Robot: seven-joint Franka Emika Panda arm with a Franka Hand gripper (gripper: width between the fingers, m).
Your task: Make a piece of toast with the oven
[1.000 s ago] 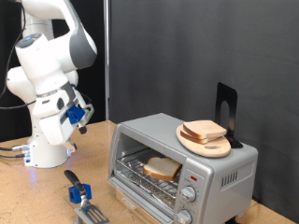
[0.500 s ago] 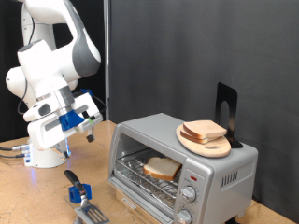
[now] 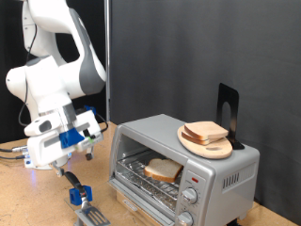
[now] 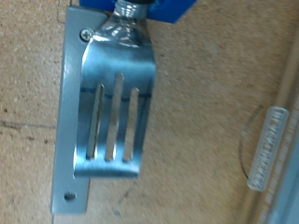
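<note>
The silver oven (image 3: 221, 174) stands at the exterior view's right. One slice of toast (image 3: 163, 170) lies on the wire rack inside it, seen through the front. Two more slices lie on a round wooden board (image 3: 212, 147) on top of the oven. My gripper (image 3: 64, 170) hangs at the exterior view's left, pointing down just above a black-handled spatula (image 3: 81, 199) that rests in a blue holder on the table. The wrist view shows the spatula's slotted metal blade (image 4: 112, 112) close up, with the blue holder (image 4: 154, 7) at the frame's edge. No fingers show there, and nothing shows between them.
A black stand (image 3: 227, 111) rises behind the board on the oven. The oven has two round knobs (image 3: 188, 198) and a red light (image 3: 193, 179). The white robot base (image 3: 42, 151) and cables (image 3: 11, 151) sit at the left on the wooden table (image 3: 28, 202).
The arm has lowered its hand, closer to the spatula. The oven, toast and board have not moved.
</note>
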